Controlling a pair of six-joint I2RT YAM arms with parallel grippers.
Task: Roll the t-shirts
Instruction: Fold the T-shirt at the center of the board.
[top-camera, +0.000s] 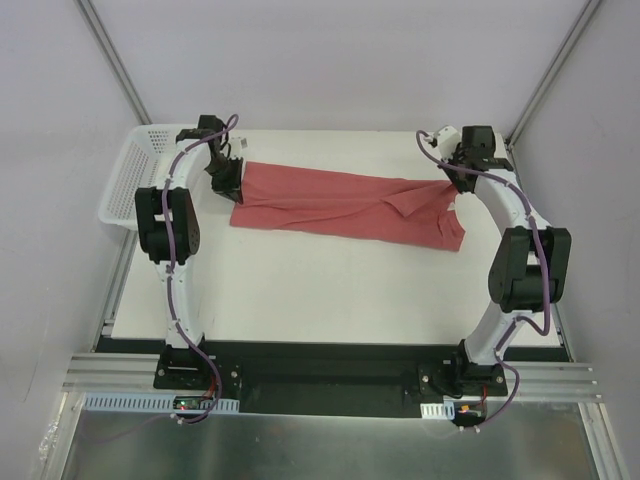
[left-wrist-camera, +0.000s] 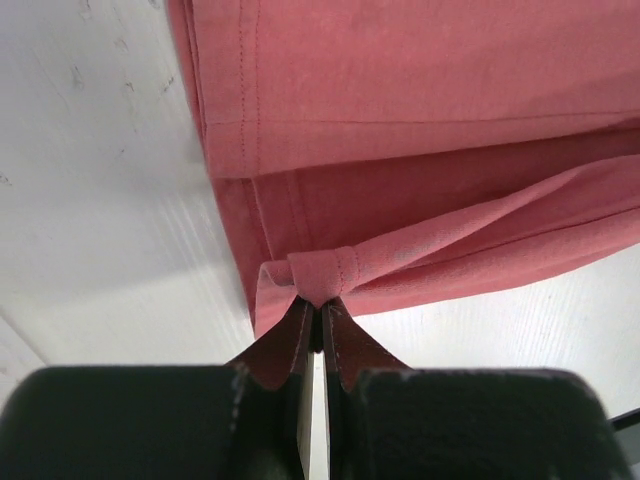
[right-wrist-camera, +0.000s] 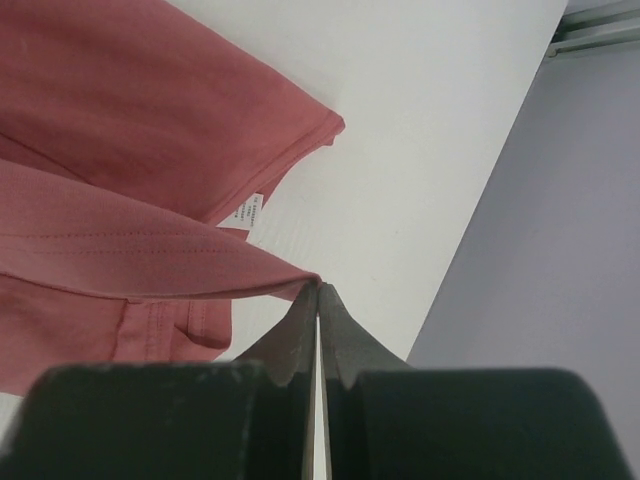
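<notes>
Left pincer (left-wrist-camera: 318, 308) and right pincer (right-wrist-camera: 318, 292) each pinch an edge of the soft, floppy salmon-red t-shirt (top-camera: 340, 205); hems seem best to hold.

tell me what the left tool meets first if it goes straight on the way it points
The t-shirt: the left tool is shut on its bunched edge, and more of the cloth lies straight ahead; depth beyond is unclear.
</notes>
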